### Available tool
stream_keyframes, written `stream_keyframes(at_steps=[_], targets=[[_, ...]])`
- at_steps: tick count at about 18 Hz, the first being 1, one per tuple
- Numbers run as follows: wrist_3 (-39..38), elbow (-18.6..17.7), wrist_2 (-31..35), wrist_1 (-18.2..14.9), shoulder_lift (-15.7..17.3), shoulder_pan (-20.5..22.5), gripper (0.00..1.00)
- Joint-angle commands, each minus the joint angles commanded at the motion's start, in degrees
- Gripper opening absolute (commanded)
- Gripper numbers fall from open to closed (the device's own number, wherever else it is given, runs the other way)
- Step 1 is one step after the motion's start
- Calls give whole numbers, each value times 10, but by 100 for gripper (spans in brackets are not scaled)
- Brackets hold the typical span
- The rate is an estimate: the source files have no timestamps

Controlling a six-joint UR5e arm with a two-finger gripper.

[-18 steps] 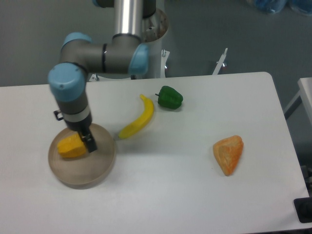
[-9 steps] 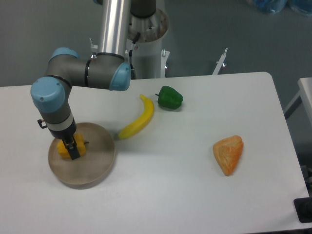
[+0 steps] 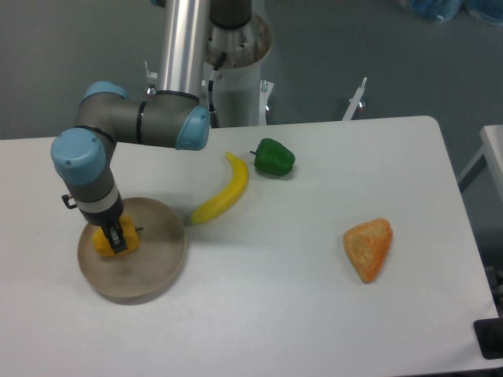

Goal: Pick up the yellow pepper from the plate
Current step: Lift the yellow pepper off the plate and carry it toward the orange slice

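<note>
— White tabletop (image 3: 259, 298) under a grey wall, and only the one fixed camera looking down on it. What's sitting out?

— Four toys and a dish. A banana (image 3: 222, 192) is lying mid-table with a green pepper (image 3: 274, 157) just beyond its far end, and an orange wedge (image 3: 368, 247) is resting well off to the right. None of those matter. At the left, the plate (image 3: 149, 271) is holding the yellow pepper (image 3: 100, 243), which is lying toward the dish's far-left part.

— And the arm?

— It's reaching down from the far side, wrist pointing straight at the dish. The gripper (image 3: 118, 238) is sitting right on top of the pepper, so the pepper isn't off to any side of it; it's directly beneath, yellow showing on both sides of the dark fingers.

— Is it squeezing yet?

— Yes, though it's hard to tell from up here. The fingers are narrow and dark against the yellow, and the wrist is hiding how far apart they are. They're low enough to be touching it.

— So what does the next move depend on?

— On that vertical line-up, I'd say. With the pepper between the fingers, lifting straight up looks like all that's left; the pepper's blocky, with no long axis I can make out.
</note>
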Motion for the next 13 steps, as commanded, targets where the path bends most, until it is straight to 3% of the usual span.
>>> stream_keyframes(at_steps=[4,6,8,10,13], targets=[[-7,-3,-13,-10,59,56,0],[-9,6,-20,-44,85,96,0],[-5,29,-19,-83,91,129,0],[0,73,-18,-151,88,170,0],[25,91,-21,-167,77,224,0]])
